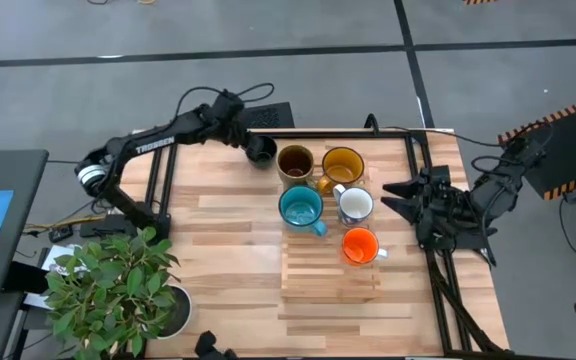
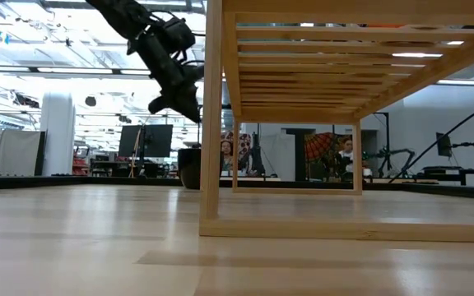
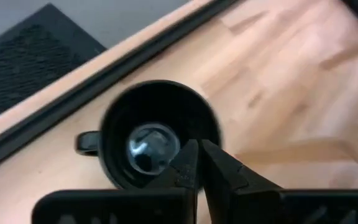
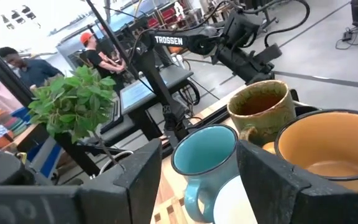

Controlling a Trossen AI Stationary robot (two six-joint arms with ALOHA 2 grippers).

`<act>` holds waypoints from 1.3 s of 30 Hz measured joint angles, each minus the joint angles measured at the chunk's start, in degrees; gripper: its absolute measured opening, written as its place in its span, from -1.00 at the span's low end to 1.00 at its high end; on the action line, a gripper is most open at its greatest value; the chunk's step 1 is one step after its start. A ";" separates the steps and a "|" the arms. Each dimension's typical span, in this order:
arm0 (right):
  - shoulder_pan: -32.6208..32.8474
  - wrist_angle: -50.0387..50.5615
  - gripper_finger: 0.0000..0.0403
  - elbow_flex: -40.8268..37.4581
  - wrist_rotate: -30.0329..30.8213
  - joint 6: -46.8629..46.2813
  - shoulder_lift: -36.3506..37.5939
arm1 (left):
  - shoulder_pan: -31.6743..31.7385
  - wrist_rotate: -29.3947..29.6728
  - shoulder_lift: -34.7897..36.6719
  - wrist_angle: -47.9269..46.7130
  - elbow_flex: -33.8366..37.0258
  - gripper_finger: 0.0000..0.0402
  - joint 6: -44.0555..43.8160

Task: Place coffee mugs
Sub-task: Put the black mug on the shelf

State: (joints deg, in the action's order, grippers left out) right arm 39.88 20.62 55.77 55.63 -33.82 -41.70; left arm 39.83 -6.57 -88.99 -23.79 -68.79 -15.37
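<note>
From above we see the left gripper [image 1: 251, 143] over the black mug [image 1: 261, 151] at the table's far edge, from table height it hangs just above that mug [image 2: 189, 168], and in its wrist view its fingers [image 3: 188, 168] are shut above the mug's rim [image 3: 157, 134].

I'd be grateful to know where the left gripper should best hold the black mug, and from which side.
Probably by the rim wall, from above: the black mug stands upright and open-mouthed on the table, and the left gripper is already over its rim, opposite the handle.
</note>
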 joint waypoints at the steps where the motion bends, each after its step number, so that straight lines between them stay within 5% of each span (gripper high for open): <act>1: -0.02 0.13 0.16 0.00 0.00 -0.37 -0.19 | -0.02 1.33 -0.26 0.18 0.00 -0.98 -0.38; 6: -0.02 0.46 0.16 -0.02 -0.17 -0.68 -0.97 | 0.96 9.26 -0.20 -0.98 -0.09 -0.83 -1.38; 19: -0.02 0.84 0.16 0.00 -0.16 -0.82 -1.75 | 4.00 8.76 -0.18 -5.19 1.79 -0.06 -10.64; 39: -0.26 1.84 0.16 0.00 -0.21 -3.68 -2.66 | -1.04 12.45 -0.80 5.78 10.21 0.00 -23.64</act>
State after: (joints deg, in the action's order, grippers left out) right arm 39.62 22.46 55.77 55.42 -37.49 -44.36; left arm 38.79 5.88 -89.79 -18.01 -58.59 -39.01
